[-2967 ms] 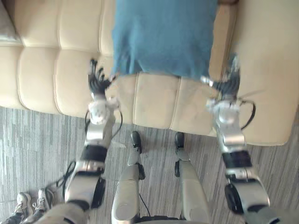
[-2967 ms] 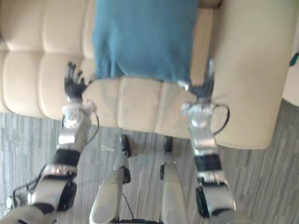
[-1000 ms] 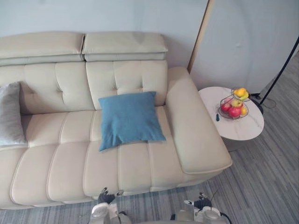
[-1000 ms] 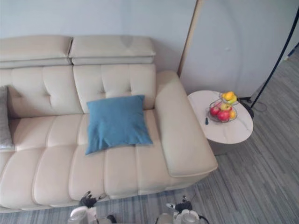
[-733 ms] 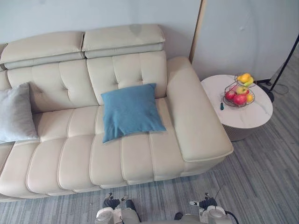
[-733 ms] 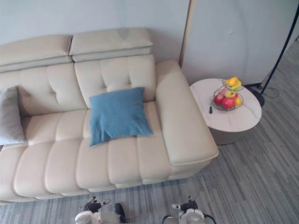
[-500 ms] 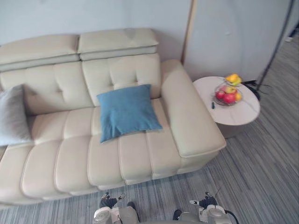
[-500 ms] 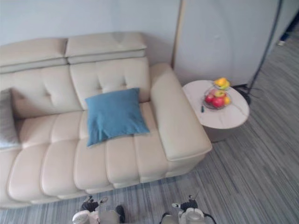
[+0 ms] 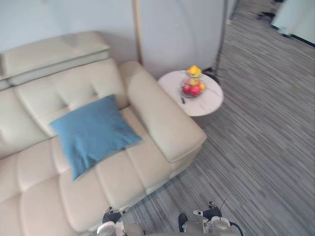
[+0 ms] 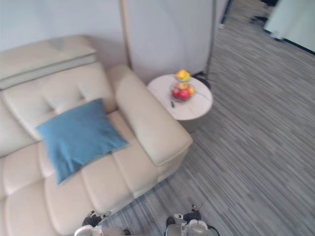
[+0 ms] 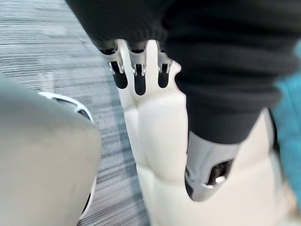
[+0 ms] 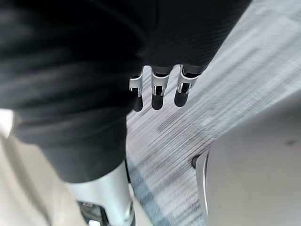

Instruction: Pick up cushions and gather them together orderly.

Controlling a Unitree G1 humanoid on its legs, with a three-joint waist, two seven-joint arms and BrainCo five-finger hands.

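A square blue cushion lies on the cream sofa seat, turned cornerwise. Its upper corner meets the backrest, perhaps leaning on it slightly, and its right corner is near the armrest.

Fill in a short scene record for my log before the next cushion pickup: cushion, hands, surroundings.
blue cushion: lying on the seat of the cream sofa, near its armrest, apart from both hands
left hand: fingers straight, holding nothing, by the sofa's front
right hand: fingers straight, holding nothing, over the carpet
side table: round, white, beside the armrest, carrying a fruit basket
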